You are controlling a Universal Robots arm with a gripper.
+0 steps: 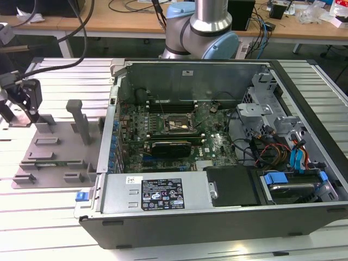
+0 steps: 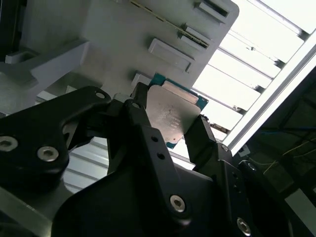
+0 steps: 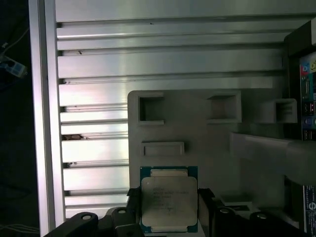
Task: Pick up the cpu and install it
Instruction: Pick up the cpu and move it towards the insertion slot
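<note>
Though the exterior view's far left catches it only as a dark shape, the end effector [image 3: 168, 210] is clamped on the cpu [image 3: 167, 200]: in both wrist views a black finger [image 3: 134, 200] presses on each of two opposite edges of the silver-topped chip. The cpu hangs over the grey fixture tray [image 1: 60, 142], near the tray's edge, and is held well clear of its surface. Around it on the tray are raised rectangular pockets [image 3: 150, 108] and a low bar [image 3: 163, 148]. A thick grey upright post [image 1: 81, 120] stands between the end effector and the computer case [image 1: 217, 225]. The tray lies on the slatted metal counter [image 1: 49, 212], just beside the open case. Inside the case the motherboard [image 1: 217, 144] lies flat with the black socket frame [image 1: 175, 125] near its middle, well apart from the cpu. Toward the exterior view's right are a black cover [image 1: 234, 186], bundled cables [image 1: 266, 149] and blue drive fittings [image 1: 275, 178]. The arm's base [image 1: 209, 24] rises behind the case
</note>
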